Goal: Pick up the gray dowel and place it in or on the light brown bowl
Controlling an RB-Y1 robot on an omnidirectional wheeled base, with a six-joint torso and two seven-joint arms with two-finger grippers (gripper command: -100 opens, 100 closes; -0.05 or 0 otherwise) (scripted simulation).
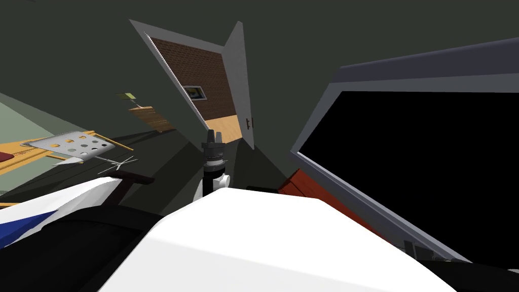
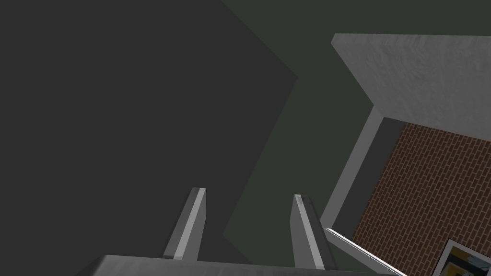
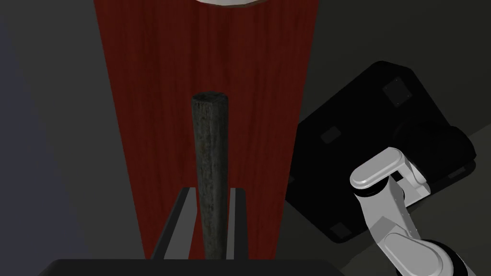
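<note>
The left gripper is standing upright in the middle, its two fingers sitting slightly apart and pointing toward an open doorway. A grey door is hanging open beside it. Through the doorway a brick wall is showing, carrying a small framed picture. On the right a grey frame is bordering a large black area, with a red-brown surface lying just below it. On the left a grey perforated plate is resting by a yellow wooden frame.
</note>
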